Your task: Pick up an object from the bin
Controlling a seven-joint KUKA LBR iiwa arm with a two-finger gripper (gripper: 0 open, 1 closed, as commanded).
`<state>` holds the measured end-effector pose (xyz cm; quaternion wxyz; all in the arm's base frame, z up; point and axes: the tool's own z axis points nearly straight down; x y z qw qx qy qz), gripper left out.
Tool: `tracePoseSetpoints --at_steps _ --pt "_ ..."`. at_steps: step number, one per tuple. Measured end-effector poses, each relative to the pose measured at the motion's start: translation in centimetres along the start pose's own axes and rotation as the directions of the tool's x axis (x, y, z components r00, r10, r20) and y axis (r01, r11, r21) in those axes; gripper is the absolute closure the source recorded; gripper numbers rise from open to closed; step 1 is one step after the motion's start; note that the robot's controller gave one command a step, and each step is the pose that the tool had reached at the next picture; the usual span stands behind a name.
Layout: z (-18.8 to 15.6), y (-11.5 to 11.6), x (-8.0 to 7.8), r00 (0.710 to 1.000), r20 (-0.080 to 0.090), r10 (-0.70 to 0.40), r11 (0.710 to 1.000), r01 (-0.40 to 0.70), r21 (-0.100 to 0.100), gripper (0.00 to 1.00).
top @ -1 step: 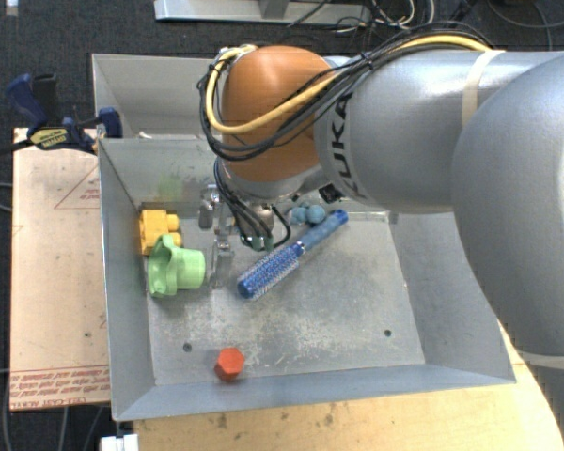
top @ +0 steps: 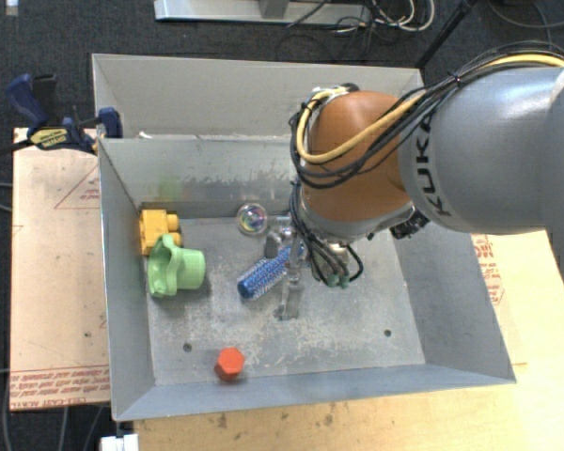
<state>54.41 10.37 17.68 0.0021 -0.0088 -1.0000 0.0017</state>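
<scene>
Gripper [top: 285, 275] is held low at the middle of the grey bin [top: 357, 346], its fingers spread, one at 12 o'clock and one at 6 o'clock of the right end of a blue ribbed roller [top: 261, 279] lying on the floor. Nothing is pinched or lifted yet, so closing and raising are judged to be left. A clear ball [top: 252, 218] at 11 o'clock, a green plastic piece [top: 177, 270] and yellow block [top: 157, 226] at 9 o'clock, and a red cap [top: 229, 364] at 7 o'clock lie untouched.
</scene>
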Motion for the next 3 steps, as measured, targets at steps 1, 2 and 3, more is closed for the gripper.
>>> tracePoseSetpoints --at_steps 1,2,3 --pt "9.1 -2.2 -4.4 1.0 0.003 -0.025 1.0 0.025 -0.003 0.0" --pt "8.8 -2.1 -4.3 1.0 0.005 -0.026 1.0 0.026 -0.005 1.0" --pt "-10.1 1.2 -9.2 1.0 0.016 -0.016 1.0 0.016 -0.007 1.0"
